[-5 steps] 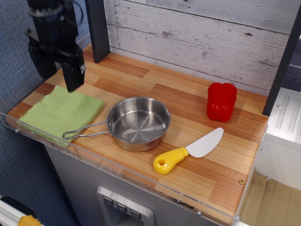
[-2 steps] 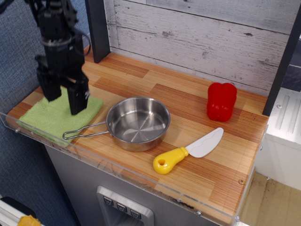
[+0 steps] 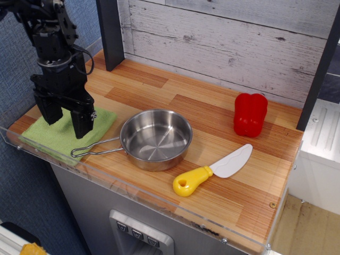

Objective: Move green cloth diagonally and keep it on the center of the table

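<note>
While the black robot hand point(image 3: 66, 120) hung with its two fingers spread apart, unclenched, over the green cloth point(image 3: 64, 132), that cloth lay flat at the counter's point(image 3: 223, 199) nine o'clock corner. At the cloth's three o'clock sat a steel pan point(image 3: 155, 139), its wire handle beside the cloth's edge.

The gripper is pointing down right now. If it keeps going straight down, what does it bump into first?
Most likely the green cloth. The gripper hangs open with its fingers pointing down right over it, and nothing shows in between. How much gap is left is hard to judge from this one view.
</note>
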`<state>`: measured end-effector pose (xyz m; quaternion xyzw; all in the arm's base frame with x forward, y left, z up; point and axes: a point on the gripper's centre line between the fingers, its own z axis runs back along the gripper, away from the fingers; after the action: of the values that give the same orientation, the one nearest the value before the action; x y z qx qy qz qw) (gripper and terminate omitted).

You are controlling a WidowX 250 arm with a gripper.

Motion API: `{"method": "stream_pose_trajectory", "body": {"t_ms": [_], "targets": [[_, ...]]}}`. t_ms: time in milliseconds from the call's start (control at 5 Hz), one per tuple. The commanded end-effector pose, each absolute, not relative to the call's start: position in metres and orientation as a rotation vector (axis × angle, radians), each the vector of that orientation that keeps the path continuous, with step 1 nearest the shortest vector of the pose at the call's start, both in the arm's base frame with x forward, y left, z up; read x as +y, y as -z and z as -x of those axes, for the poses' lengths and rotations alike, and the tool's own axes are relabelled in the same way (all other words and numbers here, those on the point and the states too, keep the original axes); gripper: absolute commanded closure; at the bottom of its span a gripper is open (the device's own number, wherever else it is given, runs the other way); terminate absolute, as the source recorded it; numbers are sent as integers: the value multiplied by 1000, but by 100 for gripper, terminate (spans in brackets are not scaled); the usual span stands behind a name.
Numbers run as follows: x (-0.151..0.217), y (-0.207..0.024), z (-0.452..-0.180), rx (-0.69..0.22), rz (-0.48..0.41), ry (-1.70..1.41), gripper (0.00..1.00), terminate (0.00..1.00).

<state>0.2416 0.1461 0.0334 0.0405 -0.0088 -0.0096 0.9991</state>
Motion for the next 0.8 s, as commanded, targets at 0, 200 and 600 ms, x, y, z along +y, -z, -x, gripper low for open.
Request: {"method": "stream_pose_trajectory", "body": {"t_ms": [0,200,600], "targets": [[153,-3,-238,-102,-76,-17,0,0],[141,25,-242,-87,-88,-6,0,0],[127,33,-255,-35,-66,72,0,0]]}}
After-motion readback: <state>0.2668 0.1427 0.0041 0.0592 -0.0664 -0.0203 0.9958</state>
